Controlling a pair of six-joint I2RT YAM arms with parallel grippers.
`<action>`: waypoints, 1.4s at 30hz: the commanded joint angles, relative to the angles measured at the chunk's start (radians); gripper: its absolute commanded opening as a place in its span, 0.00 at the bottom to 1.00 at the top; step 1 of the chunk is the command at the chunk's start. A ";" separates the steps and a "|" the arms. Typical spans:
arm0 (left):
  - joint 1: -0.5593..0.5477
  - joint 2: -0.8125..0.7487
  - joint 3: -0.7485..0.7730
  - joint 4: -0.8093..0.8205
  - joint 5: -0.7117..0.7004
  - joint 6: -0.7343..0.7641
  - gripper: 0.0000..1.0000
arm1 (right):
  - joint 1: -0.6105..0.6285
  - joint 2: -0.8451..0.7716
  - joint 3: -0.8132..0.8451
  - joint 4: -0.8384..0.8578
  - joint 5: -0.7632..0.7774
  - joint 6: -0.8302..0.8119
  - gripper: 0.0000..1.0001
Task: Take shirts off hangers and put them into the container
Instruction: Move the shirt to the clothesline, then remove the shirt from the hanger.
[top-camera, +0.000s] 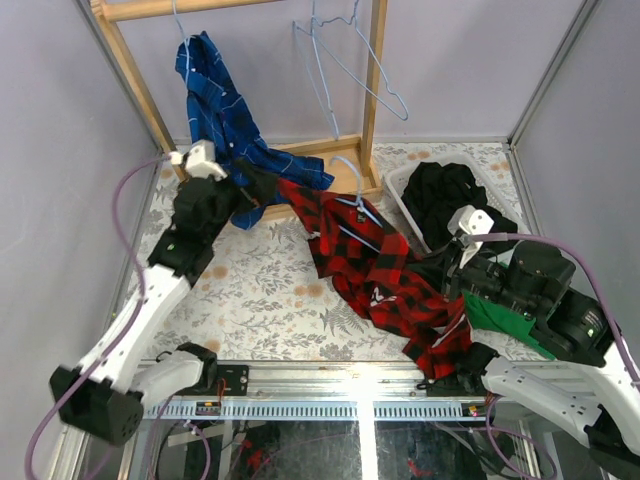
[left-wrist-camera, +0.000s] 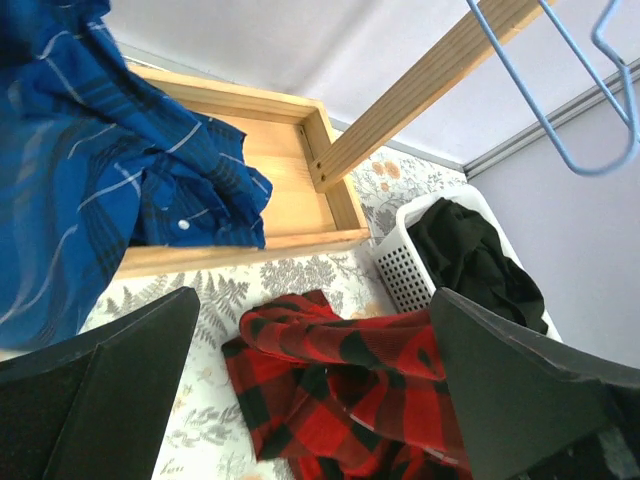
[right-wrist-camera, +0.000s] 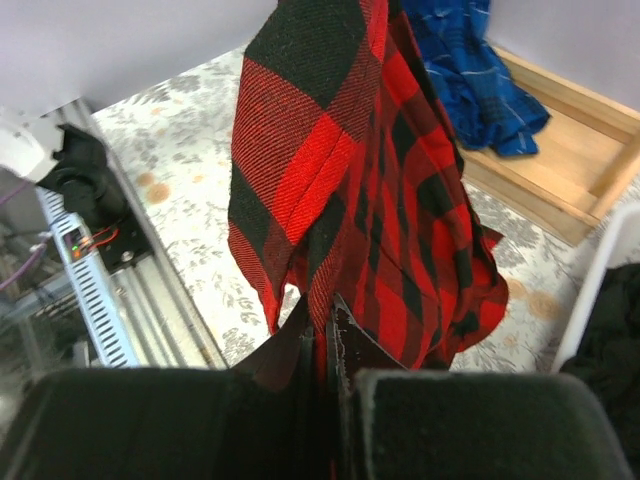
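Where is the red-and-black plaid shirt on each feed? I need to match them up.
Top external: the red-and-black plaid shirt runs from centre to lower right.
Left wrist: the shirt lies at bottom centre.
Right wrist: the shirt fills the centre, hanging from the shut right end effector.
Shared landmark: the blue plaid shirt, trailing onto the wooden rack base, shows in all three views.

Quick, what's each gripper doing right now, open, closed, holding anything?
The left gripper is open, holding nothing.
The right gripper is shut on the red-and-black plaid shirt.
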 joint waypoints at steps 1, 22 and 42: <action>0.003 -0.201 -0.128 0.029 0.061 -0.003 1.00 | -0.003 0.048 0.105 0.065 -0.227 -0.091 0.00; 0.002 -0.602 -0.205 -0.106 0.534 0.183 0.99 | -0.002 0.228 -0.284 0.508 -0.370 0.097 0.00; 0.002 -0.505 -0.377 0.238 0.577 -0.007 0.77 | -0.002 0.364 -0.261 0.535 -0.374 0.144 0.00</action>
